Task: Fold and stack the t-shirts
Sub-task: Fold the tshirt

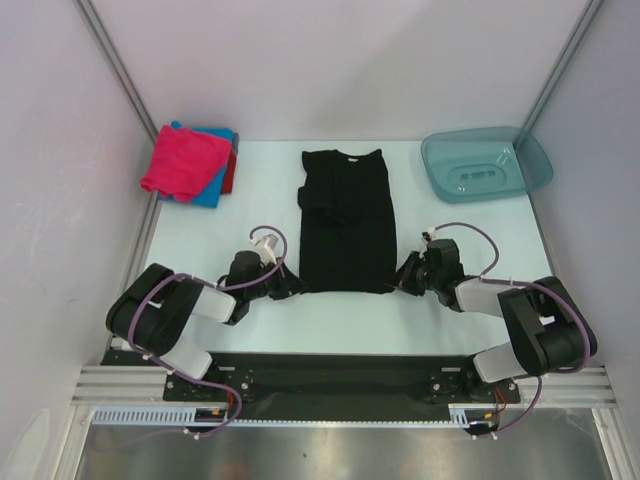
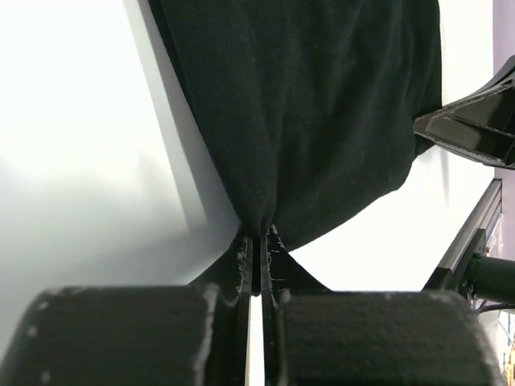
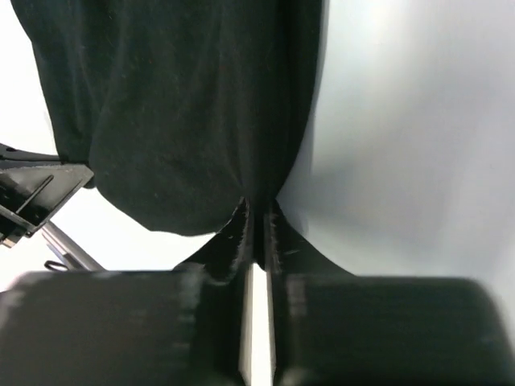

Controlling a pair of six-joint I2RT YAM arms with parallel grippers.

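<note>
as both claws grip its near hem, the black t-shirt (image 1: 347, 225) lies at the centre of the white table (image 1: 200, 240), already narrowed into a long panel with its sleeves turned in and its collar toward 12 o'clock. the left gripper (image 1: 290, 287) is clenched on the corner at 7 o'clock and the right gripper (image 1: 405, 275) on the corner at 5 o'clock — each wrist camera shows a pair of fingers pressed together with a tuck of black cloth caught between them. off at 10 o'clock sits the finished pile: a magenta-pink shirt (image 1: 180, 162) on top of a blue shirt (image 1: 212, 185), with a red shirt (image 1: 231, 170) showing at its 3 o'clock edge. a teal basin (image 1: 487, 165) stands at 2 o'clock, well apart from the work. by the look of it, the task is well past halfway — three shirts folded and stacked, the lengthwise folds of the fourth made; what is left is to carry the hem toward the collar and set the bundle on the pile.
</note>
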